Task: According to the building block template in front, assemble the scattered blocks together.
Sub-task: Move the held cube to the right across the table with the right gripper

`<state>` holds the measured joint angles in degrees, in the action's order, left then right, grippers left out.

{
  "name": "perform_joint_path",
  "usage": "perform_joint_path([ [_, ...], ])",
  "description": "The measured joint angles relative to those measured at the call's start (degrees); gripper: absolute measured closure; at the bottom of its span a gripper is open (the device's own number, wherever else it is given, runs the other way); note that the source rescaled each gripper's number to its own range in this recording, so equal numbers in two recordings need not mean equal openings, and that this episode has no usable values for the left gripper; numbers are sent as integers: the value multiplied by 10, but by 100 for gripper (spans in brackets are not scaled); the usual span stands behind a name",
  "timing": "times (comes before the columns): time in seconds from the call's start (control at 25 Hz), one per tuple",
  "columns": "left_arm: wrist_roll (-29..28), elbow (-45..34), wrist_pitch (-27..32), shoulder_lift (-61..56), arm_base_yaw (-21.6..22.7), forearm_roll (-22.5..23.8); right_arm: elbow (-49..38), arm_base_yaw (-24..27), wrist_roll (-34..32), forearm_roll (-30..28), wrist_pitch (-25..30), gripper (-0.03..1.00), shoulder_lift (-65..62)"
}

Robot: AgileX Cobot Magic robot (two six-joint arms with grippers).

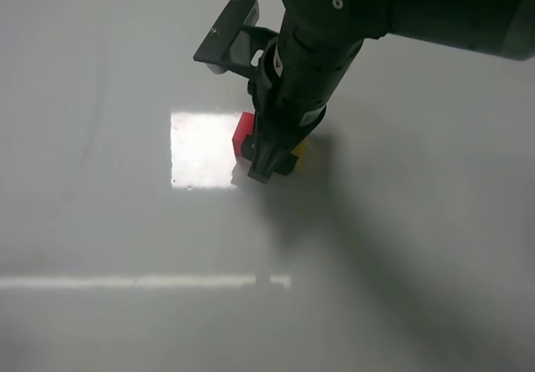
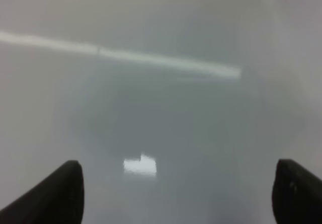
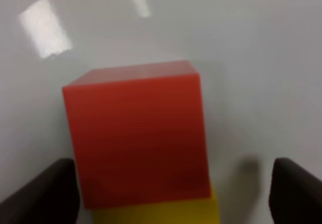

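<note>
A red cube and a yellow cube lie side by side on the grey table, mostly covered by my right arm in the high view. In the right wrist view the red cube touches the yellow cube, with the edges slightly offset. My right gripper is over them and open, with its fingers far apart on either side of the pair. My left gripper is open and empty over bare table; it is out of the high view. No separate template bar shows in any view.
The grey glossy table carries a bright square reflection just left of the cubes and a thin light stripe nearer the front. My right arm's dark body comes in from the upper right.
</note>
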<state>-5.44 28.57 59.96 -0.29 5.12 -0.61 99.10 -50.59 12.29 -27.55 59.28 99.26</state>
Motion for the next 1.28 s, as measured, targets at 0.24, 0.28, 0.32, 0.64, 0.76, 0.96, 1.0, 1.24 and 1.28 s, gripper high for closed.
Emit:
perform_joint_path([
  [0.24,0,0,0,0,0,0,0,6,6,26,-12,24,4],
  [0.28,0,0,0,0,0,0,0,6,6,26,-17,24,7],
  [0.32,0,0,0,0,0,0,0,6,6,26,-19,24,11],
  [0.64,0,0,0,0,0,0,0,9,6,23,-23,29,15],
  [0.76,0,0,0,0,0,0,0,9,5,21,-23,53,15],
  [0.96,0,0,0,0,0,0,0,9,6,22,-22,97,15],
  [1.0,0,0,0,0,0,0,0,9,9,21,-21,97,15],
  [1.24,0,0,0,0,0,0,0,9,104,16,31,97,9],
  [1.28,0,0,0,0,0,0,0,9,129,15,44,97,5],
])
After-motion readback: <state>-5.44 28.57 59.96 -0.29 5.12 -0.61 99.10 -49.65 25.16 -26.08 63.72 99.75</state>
